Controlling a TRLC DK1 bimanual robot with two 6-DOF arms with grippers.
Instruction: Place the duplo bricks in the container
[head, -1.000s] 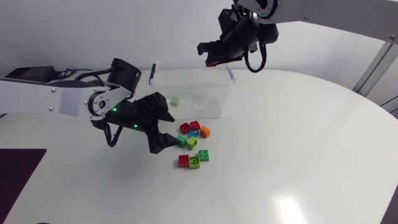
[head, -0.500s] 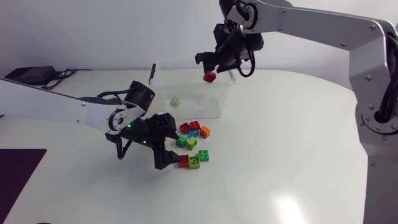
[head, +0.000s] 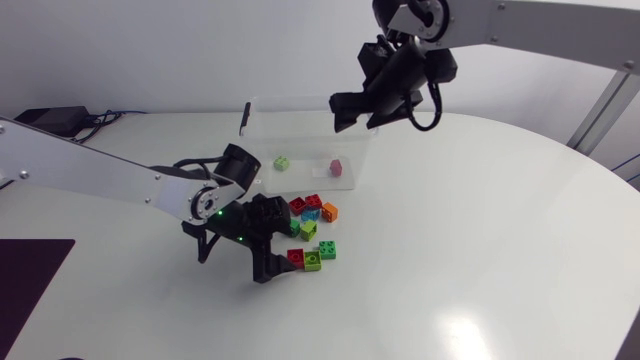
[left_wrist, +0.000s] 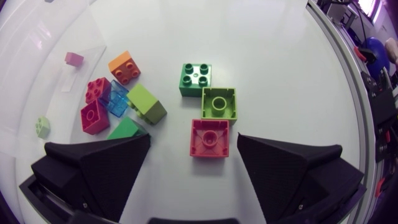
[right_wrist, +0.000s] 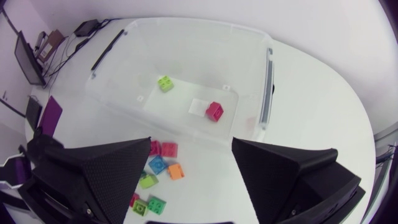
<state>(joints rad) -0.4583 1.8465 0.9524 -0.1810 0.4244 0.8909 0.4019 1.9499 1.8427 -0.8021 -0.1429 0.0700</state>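
Observation:
A clear plastic container (head: 262, 128) stands at the back of the table. A light green brick (head: 283, 162) and a red brick (head: 336, 167) lie in it. My right gripper (head: 357, 112) hangs open and empty above the container's right end. In the right wrist view the red brick (right_wrist: 215, 111) lies on the floor of the container (right_wrist: 268, 68), below the gripper (right_wrist: 189, 149). In front of the container lie several loose bricks. My left gripper (head: 278, 245) is low and open, with a red brick (left_wrist: 209, 138) between its fingertips (left_wrist: 249, 146), untouched.
Ahead of the left gripper lie a lime hollow brick (left_wrist: 219, 102), a green brick (left_wrist: 196, 75), an orange one (left_wrist: 124, 66), a lime one (left_wrist: 147, 103) and a blue one (left_wrist: 116, 99). White table stretches to the right and front (head: 470, 260).
My right gripper has opened and the red brick has dropped from it into the container. My left arm has moved right and down to the front red brick.

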